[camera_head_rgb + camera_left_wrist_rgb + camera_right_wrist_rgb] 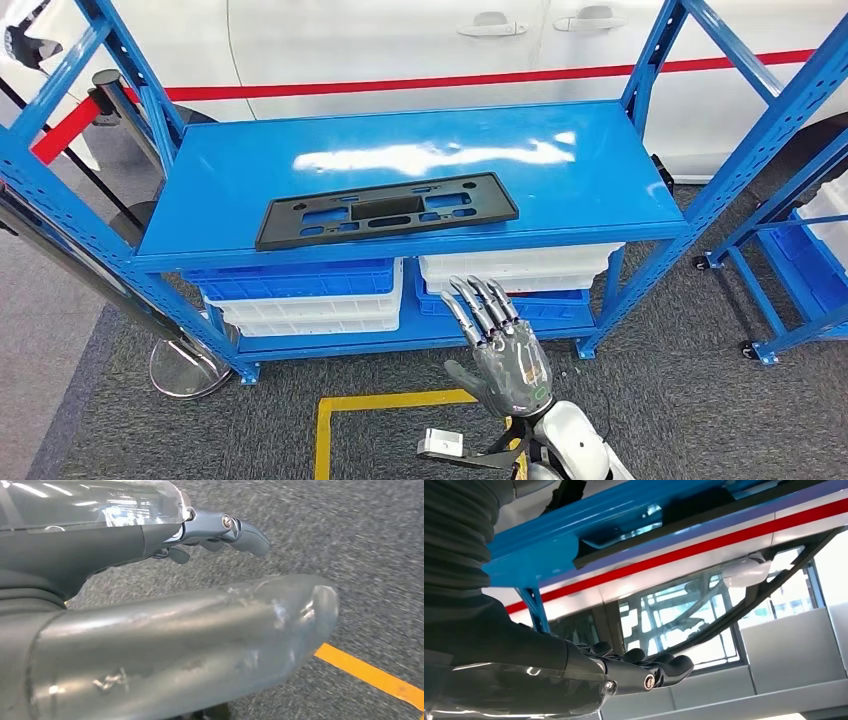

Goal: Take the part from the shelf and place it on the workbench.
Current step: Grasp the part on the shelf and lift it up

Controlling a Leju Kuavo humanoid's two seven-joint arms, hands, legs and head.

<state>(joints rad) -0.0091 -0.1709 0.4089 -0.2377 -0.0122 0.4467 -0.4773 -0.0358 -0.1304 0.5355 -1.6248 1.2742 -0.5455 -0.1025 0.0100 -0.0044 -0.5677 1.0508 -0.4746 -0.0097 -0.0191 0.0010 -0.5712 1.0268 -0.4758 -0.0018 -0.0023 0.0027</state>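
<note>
Head view | part (388,211) flat, long axis left-right | right hand (502,345) spread, empty

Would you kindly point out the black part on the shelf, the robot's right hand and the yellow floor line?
black part (388,210), head view, its recessed middle
right hand (505,352), head view, back of the hand
yellow floor line (370,672), left wrist view, mid-stripe

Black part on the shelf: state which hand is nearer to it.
Right. The right hand is raised just below the shelf's front edge, under the black part. The left hand hangs low over the carpet, away from it.
</note>
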